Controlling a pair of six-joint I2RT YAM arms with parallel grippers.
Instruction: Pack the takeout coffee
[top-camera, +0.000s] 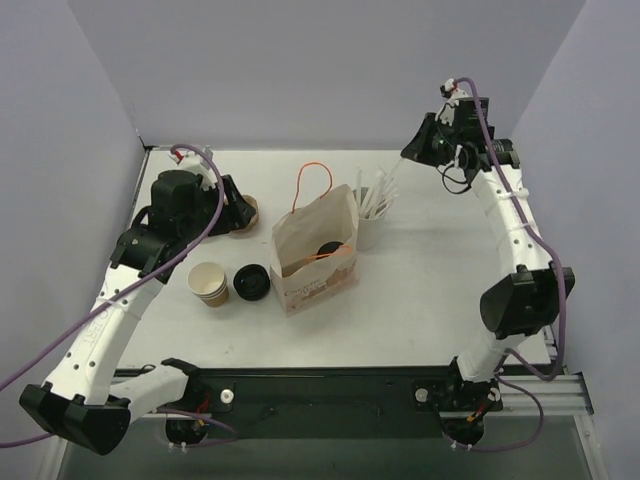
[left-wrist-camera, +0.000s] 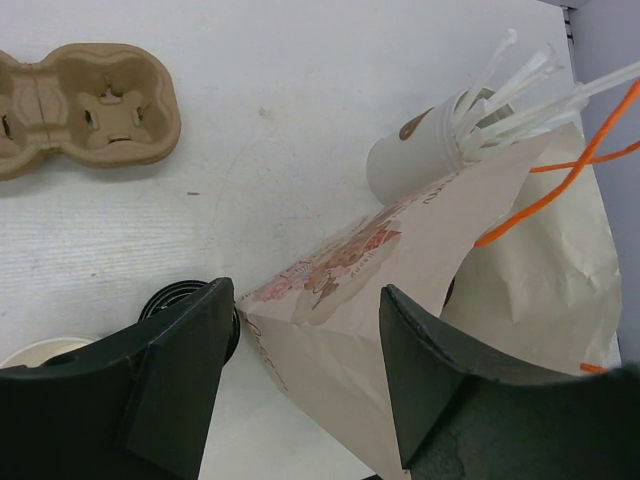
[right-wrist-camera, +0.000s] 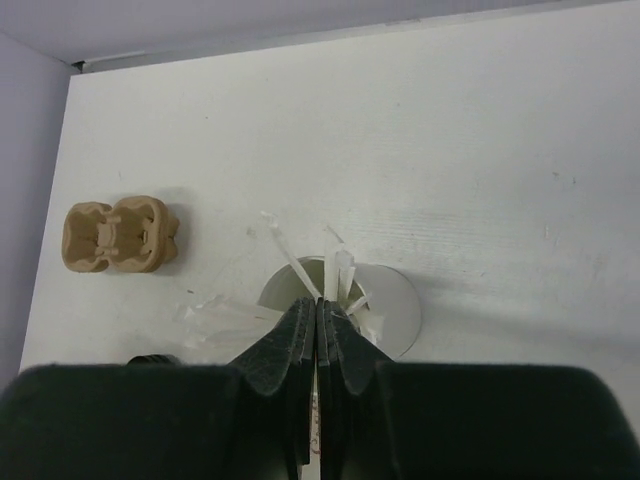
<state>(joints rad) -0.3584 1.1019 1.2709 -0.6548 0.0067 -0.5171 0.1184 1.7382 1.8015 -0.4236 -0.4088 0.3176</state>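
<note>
The takeout coffee (top-camera: 327, 250) stands inside the open brown paper bag (top-camera: 315, 250) at the table's middle; only its black lid shows. My left gripper (top-camera: 235, 205) hovers left of the bag, over the cardboard carrier. In the left wrist view it (left-wrist-camera: 303, 295) is open, with the bag's corner (left-wrist-camera: 400, 270) seen beyond the gap and nothing held. My right gripper (top-camera: 412, 152) is raised at the back right, above the white cup of straws (top-camera: 372, 215). In the right wrist view it (right-wrist-camera: 319, 305) is shut on a thin wrapped straw, straight over that cup (right-wrist-camera: 390, 300).
A lidless tan paper cup (top-camera: 208, 283) and a loose black lid (top-camera: 251, 282) sit left of the bag. The brown cup carrier (left-wrist-camera: 85, 105) lies at the back left. One of the bag's orange handles (top-camera: 315, 180) sticks up. Walls enclose the table's back and sides.
</note>
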